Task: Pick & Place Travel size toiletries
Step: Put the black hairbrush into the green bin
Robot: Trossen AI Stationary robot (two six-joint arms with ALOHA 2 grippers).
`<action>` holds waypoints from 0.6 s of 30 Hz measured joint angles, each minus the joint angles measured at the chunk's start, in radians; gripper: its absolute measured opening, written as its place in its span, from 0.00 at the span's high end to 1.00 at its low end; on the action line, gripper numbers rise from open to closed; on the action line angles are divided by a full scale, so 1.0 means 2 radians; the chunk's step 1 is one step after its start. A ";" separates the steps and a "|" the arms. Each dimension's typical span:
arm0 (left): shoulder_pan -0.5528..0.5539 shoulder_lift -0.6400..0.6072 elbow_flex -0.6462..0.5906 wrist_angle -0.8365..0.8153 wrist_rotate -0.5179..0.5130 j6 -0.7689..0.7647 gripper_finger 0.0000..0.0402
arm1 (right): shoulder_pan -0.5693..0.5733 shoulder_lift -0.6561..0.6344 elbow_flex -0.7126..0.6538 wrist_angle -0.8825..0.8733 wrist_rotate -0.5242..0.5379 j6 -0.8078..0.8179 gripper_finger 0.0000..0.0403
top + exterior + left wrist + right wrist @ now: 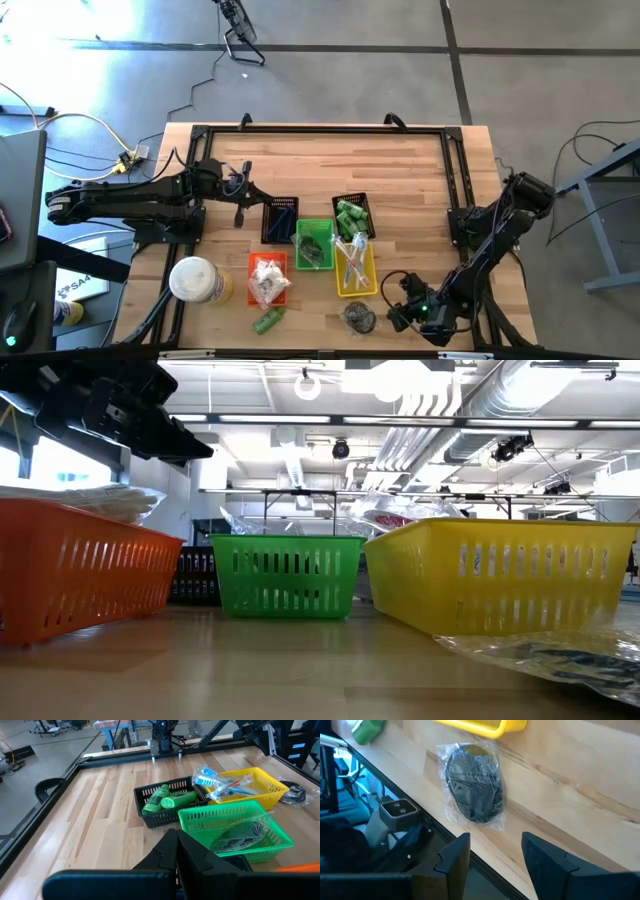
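Observation:
A dark piece in clear wrap (472, 785) lies flat on the wood near the table's front edge (360, 317), just in front of the yellow basket (356, 268). My right gripper (495, 855) hangs open right of it (405, 310), slanting down, both fingers short of the wrap. A green bottle (268, 320) lies on the table by the orange basket (268, 280). More green bottles (167, 800) lie in a black basket, and wrapped sticks (220, 782) lie in the yellow one. My left gripper (175, 852) waits shut at the left (240, 205), above the table.
A green basket (235, 832) holds a clear-wrapped dark piece, and a second black basket (280, 220) stands left of it. A round white-and-yellow container (195, 280) stands at the front left. A black frame (320, 130) rims the table. Bare wood lies at the far side.

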 joint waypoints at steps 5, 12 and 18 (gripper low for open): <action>0.000 0.000 0.000 0.000 0.000 -0.003 1.00 | 0.000 0.000 0.000 0.003 0.020 -0.004 0.58; 0.000 0.000 0.000 0.002 0.000 -0.002 1.00 | 0.000 0.001 0.000 0.006 0.035 -0.004 0.58; 0.000 0.000 0.000 0.002 0.000 -0.002 1.00 | -0.004 0.036 0.001 0.029 0.040 -0.004 0.58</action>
